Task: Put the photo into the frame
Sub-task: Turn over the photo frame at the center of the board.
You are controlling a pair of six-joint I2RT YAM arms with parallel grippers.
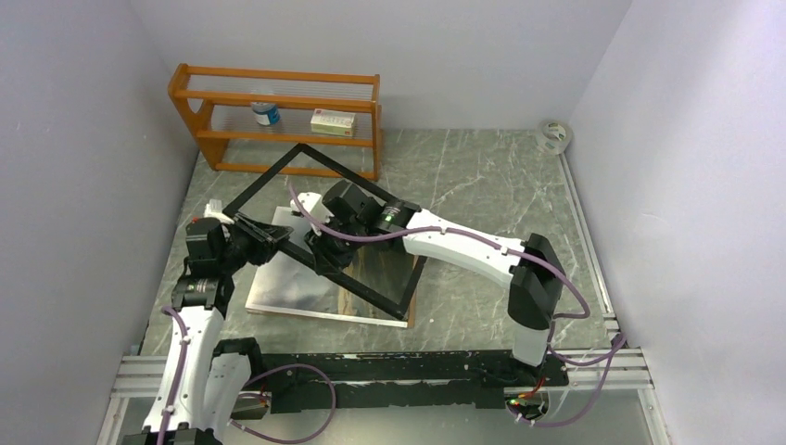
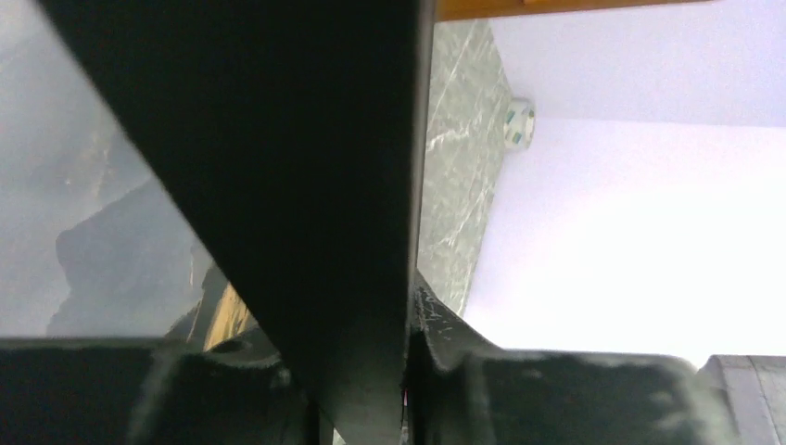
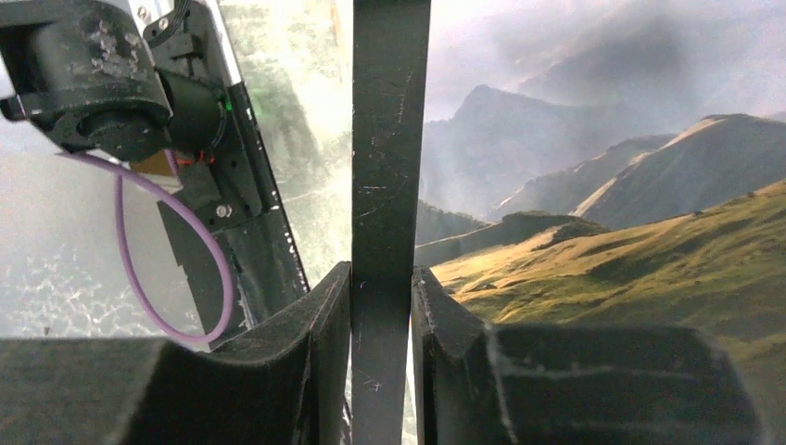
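The black frame (image 1: 262,177) is held tilted above the table by both grippers. My left gripper (image 1: 273,236) is shut on the frame's front rail, which fills the left wrist view (image 2: 297,185) between the fingers (image 2: 436,320). My right gripper (image 1: 320,252) is shut on the same rail close beside it; the right wrist view shows that rail (image 3: 389,167) clamped between the pads (image 3: 324,306). The photo (image 1: 375,273) lies face up on the table under the frame, its mountains and golden grass plain in the right wrist view (image 3: 602,204). Glare whitens its left part.
An orange-brown shelf rack (image 1: 278,102) stands at the back left, with a bottle (image 1: 266,113) and a small box (image 1: 332,122) on it. A tape roll (image 1: 554,135) sits in the back right corner. A brown board edge (image 1: 343,304) shows under the photo.
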